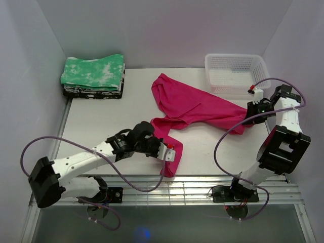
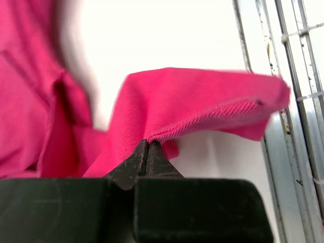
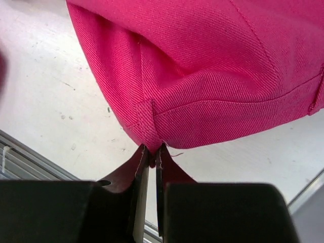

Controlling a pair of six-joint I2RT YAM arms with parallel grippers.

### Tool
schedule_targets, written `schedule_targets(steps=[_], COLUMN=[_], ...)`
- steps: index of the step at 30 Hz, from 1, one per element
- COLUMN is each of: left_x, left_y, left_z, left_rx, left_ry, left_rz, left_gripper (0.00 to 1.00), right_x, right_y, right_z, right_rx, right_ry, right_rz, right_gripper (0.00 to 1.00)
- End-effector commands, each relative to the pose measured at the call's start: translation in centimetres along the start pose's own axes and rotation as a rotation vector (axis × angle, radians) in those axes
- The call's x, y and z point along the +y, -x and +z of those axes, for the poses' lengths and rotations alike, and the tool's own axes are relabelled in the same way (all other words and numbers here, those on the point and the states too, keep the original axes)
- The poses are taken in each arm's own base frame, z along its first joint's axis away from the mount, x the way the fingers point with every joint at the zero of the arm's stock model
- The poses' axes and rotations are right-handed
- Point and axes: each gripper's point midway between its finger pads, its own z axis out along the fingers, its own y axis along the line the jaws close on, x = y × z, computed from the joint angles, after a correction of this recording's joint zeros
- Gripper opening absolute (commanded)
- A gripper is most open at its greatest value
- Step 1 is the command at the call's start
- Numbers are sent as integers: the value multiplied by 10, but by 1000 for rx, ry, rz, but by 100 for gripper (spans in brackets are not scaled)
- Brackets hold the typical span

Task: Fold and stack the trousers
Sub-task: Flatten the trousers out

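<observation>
The left gripper (image 1: 169,151) clamps the trousers (image 1: 187,104) at their seven o'clock (a leg hem); the right gripper (image 1: 248,119) pinches three o'clock.

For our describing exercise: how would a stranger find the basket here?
Start at the pale table and go to its far right corner. There sits a white plastic lattice basket, the only rigid container; the pink fabric trousers nearby lie crumpled.

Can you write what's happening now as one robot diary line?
step: gripping before fold | left hand: shut on trousers edge | right hand: shut on trousers edge | trousers: not yet folded
</observation>
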Motion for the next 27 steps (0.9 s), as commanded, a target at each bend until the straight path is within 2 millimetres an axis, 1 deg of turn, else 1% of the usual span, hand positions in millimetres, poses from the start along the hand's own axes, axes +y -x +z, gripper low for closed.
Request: schedule_targets(steps=[1, 2, 3, 4, 5, 8, 9, 11, 12, 13, 14, 15, 16, 17, 18, 20, 21, 22, 23, 24, 25, 26, 27], left_x=[27, 33, 47, 50, 68, 92, 106, 120, 130, 138, 143, 149, 152, 155, 156, 158, 155, 154, 153, 148, 147, 144, 142], left_y=[17, 15, 7, 4, -5, -22, -45, -67, -95, -105, -125, -146, -157, -160, -183, -199, -218, -226, -233, -241, -248, -251, -252], left_z=[-52, -62, -77, -92, -112, -152, -173, -201, -229, -245, -258, -295, -310, -319, -342, -358, -370, -375, -378, -384, -382, -380, -378], left_rx=[-70, -77, -87, -87, -86, -64, -22, 16, 67, 63, 78, 108, 107, 65, 82, 70, 84, 92, 95, 108, 107, 106, 106], left_ry=[75, 86, 124, 139, 211, 363, 457, 565, 665, 717, 750, 845, 876, 882, 920, 936, 952, 961, 970, 980, 963, 950, 938], left_rz=[-116, -144, -197, -227, -276, -316, -359, -390, -444, -452, -496, -536, -565, -590, -646, -689, -725, -728, -738, -749, -757, -759, -745], left_gripper=[0, 0, 0, 0, 0, 0, 0, 0, 0, 0, 0, 0, 0, 0, 0, 0, 0, 0, 0, 0, 0, 0, 0], right_x=[-6, -8, -12, -15, -23, -39, -47, -63, -70, -81, -87, -94, -101, -104, -105, -107, -104, -102, -97, -95, -87, -82, -82], right_y=[-1, 0, 5, 5, 8, 11, 16, 14, 11, 11, 10, 8, 10, 9, 9, 10, 9, 9, 15, 18, 18, 23, 29], right_z=[-11, -12, -15, -16, -19, -28, -30, -34, -31, -36, -36, -35, -39, -39, -40, -43, -44, -45, -46, -47, -46, -46, -49], right_rx=[38, 42, 41, 46, 50, 72, 75, 109, 129, 144, 156, 169, 166, 178, 185, 188, 193, 193, 172, 163, 169, 148, 135], right_ry=[21, 18, 9, 5, -16, -63, -80, -121, -125, -159, -170, -170, -188, -191, -191, -193, -184, -172, -154, -143, -115, -93, -102], right_rz=[-3, -2, -13, -12, -22, -47, -59, -65, -69, -80, -88, -91, -98, -100, -112, -126, -125, -138, -146, -150, -145, -145, -152], right_gripper=[8, 8, 8, 8, 8, 8, 8, 8, 8, 8, 8, 8, 8, 8, 8, 8, 8, 8, 8, 8, 8, 8, 8])
